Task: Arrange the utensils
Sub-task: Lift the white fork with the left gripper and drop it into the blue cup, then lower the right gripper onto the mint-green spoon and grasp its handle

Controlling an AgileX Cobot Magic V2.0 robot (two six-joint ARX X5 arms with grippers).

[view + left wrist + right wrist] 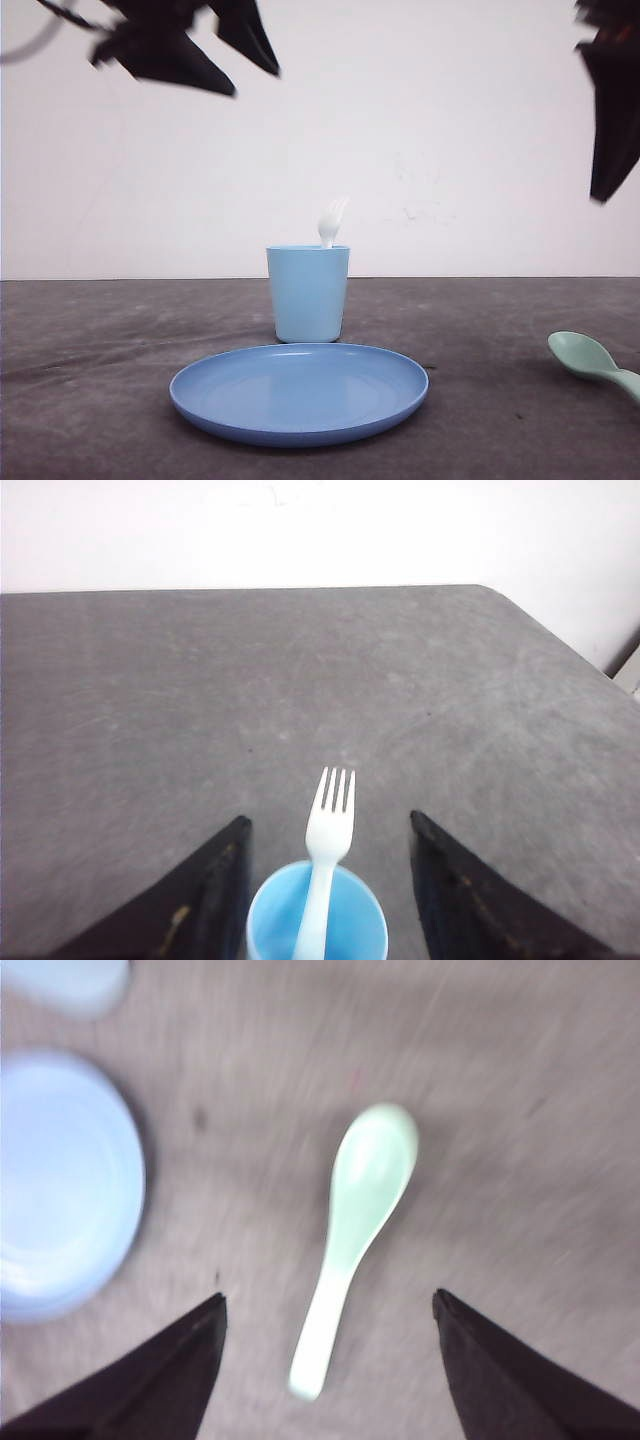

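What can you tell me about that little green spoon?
The spoon is pale mint green, smooth like plastic, with an oval bowl and a short handle that fades paler toward its end. It lies flat, bowl up and empty, on the grey table, off to the right of the blue plate. Nothing touches it; the right gripper's open fingers are above it.

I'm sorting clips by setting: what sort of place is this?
Probably a lab or test bench, not a real kitchen: a bare grey table against a blank white wall, with just a cup holding a fork, a plate, and a spoon laid out.
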